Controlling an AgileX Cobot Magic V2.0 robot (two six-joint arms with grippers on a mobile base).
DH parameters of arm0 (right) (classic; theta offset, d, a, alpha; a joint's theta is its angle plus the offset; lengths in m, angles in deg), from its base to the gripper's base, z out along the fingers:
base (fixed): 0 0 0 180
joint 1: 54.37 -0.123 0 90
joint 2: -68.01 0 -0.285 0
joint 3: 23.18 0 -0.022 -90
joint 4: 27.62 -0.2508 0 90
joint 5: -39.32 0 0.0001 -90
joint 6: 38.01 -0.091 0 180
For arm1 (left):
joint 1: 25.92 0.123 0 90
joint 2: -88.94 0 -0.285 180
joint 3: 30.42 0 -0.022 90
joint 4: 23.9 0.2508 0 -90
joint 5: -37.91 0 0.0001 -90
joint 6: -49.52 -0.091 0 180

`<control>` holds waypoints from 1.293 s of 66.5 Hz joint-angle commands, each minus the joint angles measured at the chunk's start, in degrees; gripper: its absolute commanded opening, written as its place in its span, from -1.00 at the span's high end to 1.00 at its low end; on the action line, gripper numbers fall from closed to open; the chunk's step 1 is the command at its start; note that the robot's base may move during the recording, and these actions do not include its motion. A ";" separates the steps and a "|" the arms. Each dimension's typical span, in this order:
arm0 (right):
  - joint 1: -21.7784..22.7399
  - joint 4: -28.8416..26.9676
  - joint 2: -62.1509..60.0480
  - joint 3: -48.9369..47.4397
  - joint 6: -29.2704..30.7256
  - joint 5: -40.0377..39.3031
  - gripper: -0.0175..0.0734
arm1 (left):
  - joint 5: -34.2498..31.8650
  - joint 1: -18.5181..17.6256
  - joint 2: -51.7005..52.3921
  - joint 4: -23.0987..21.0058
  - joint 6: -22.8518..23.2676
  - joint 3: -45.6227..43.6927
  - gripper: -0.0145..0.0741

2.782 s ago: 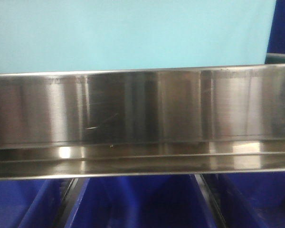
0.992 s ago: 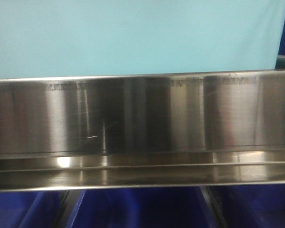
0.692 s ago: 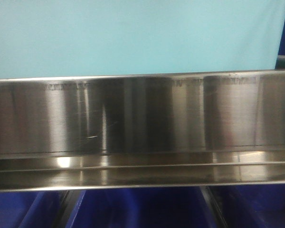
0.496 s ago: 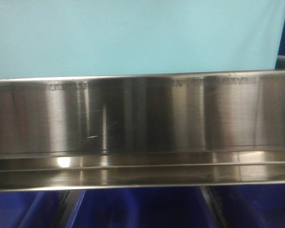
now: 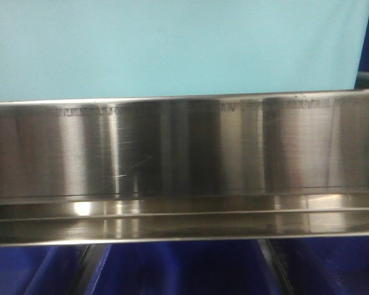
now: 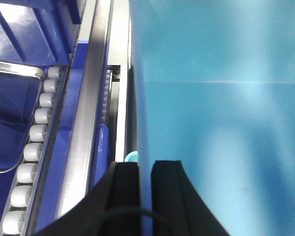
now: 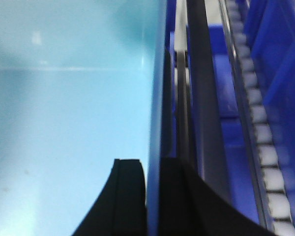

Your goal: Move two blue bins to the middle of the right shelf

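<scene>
Front-facing view: your pale blue bin (image 5: 172,49) has crept slightly rightward above the shelf's front rail (image 5: 184,147), which sits lower than seconds ago, so placement looks close. Left fingers (image 6: 125,187) and right fingers (image 7: 130,187) pinch its end walls; mouth up, long axis along the rail.

1 light blue bin (image 5: 172,49) over the right shelf middle (image 5: 190,212)
Its plain pale wall fills the view above the tier's broad, brushed, mirror-like steel front rail (image 5: 184,147).
</scene>
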 commanded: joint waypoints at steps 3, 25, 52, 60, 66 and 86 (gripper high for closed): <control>-2.28 -4.47 -0.70 -0.84 -0.42 -3.25 0.97 | -4.65 -0.79 1.21 -6.41 -0.05 -0.70 0.92; -3.18 -4.47 -0.70 -0.84 -1.29 -3.25 0.97 | -4.65 -0.79 4.41 -9.32 -0.89 3.59 0.92; -3.18 -4.55 -1.30 -0.23 -2.23 -3.25 0.97 | -4.65 -0.79 5.12 -9.19 -0.89 8.90 0.92; -3.18 -4.55 -1.30 1.54 -2.70 -3.25 0.97 | -4.65 -0.79 5.12 -8.07 -0.89 8.90 0.92; -3.18 -4.55 -1.30 2.85 -2.70 -3.25 0.97 | -4.65 -0.79 5.12 -7.86 -0.89 8.90 0.92; -3.18 -4.55 -1.30 3.01 -2.70 -3.25 0.97 | -4.65 -0.79 5.12 -7.75 -0.89 8.90 0.92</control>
